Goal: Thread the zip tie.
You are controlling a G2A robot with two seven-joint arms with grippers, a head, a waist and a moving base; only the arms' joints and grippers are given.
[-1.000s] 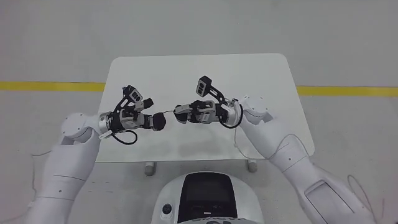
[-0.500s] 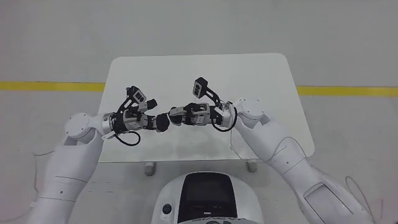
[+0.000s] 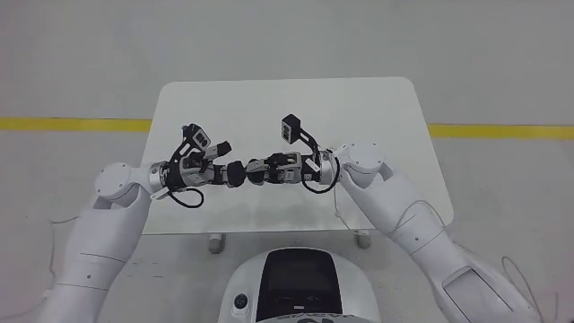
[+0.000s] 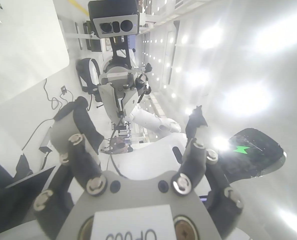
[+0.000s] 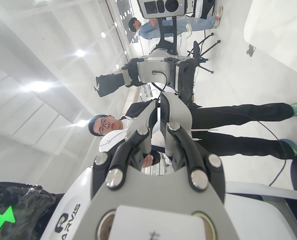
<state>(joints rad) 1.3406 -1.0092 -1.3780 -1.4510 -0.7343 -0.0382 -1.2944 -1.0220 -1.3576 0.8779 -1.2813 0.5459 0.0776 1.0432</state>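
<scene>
In the top view the zip tie is too small to be told. Above the table [image 3: 377, 112], near its front edge, the left gripper [image 3: 235, 173] and the right gripper [image 3: 255, 169] are seen tip to tip, but whether they touch cannot be resolved. Parts of that front edge are covered by the arms [image 3: 395, 206]. In the right wrist view the right gripper's fingers [image 5: 176, 111] are drawn almost together; whether anything is pinched in the slit cannot be told. In the left wrist view the table is cut off by the picture's edge.
</scene>
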